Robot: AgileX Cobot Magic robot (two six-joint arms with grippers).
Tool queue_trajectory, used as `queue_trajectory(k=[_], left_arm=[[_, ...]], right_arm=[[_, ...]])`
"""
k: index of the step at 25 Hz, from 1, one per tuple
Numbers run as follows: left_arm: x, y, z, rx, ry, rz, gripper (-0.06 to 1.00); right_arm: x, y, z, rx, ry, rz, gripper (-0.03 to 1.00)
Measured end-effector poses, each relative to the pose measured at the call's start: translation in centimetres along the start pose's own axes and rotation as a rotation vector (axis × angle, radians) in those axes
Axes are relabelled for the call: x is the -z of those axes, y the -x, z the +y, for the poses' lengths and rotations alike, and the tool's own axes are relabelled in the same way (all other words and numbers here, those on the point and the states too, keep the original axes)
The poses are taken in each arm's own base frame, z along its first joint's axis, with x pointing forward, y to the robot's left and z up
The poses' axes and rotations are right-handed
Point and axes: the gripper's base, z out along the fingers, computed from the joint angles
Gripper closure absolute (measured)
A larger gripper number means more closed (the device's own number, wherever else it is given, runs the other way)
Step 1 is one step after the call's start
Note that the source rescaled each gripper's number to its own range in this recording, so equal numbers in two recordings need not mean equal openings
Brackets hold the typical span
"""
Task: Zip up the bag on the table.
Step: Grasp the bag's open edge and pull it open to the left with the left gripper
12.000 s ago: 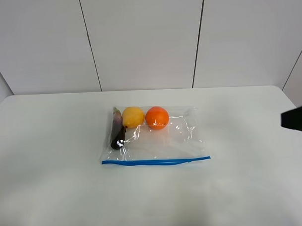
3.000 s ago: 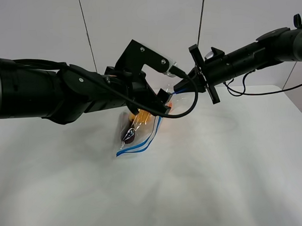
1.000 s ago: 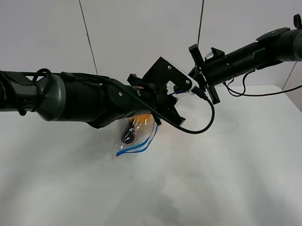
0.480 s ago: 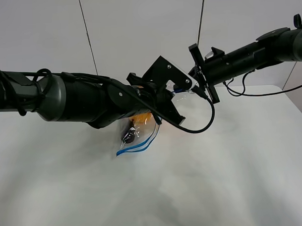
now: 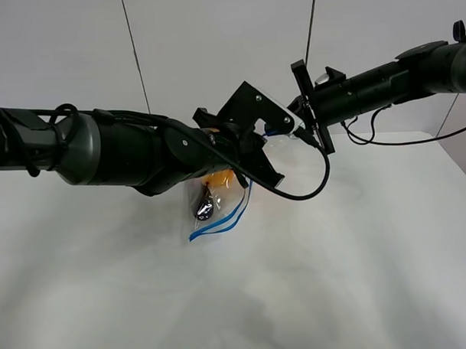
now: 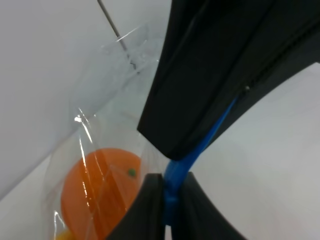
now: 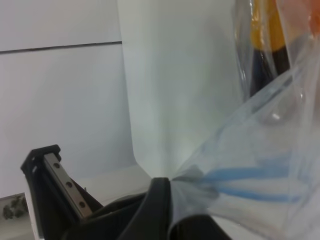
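The bag (image 5: 217, 196) is held up over the table (image 5: 358, 262), a corner clamped in the right jaws, the blue zipper strip (image 6: 172, 182) pinched in the left jaws; tautness should be kept during sliding.

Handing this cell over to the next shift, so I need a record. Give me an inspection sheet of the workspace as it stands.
Surface: white table, bare apart from the job's things.
Job's things: clear bag held up, hanging from both grippers; whether its low end touches the table cannot be told. Orange, lemon and eggplant inside. Blue strip gapes at the low end, not zipped.
Clutter: nothing seen.
Grippers: left gripper jaws shut on the strip; right gripper jaws shut on the bag's top edge.
Cables: black cable loops under the left wrist; another trails from the right arm.
Surroundings: white panelled wall.
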Motion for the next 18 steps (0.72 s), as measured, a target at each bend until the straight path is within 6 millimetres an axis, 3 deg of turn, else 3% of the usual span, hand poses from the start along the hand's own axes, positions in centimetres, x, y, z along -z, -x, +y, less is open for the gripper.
queue_trajectory(k=[18], left_arm=[[-0.2,-0.7,2.1,0.060,0.057,0.050,0.94]], right_arm=[[2.6,2.5,7.2,0.197,0.054,-0.097,0.97]])
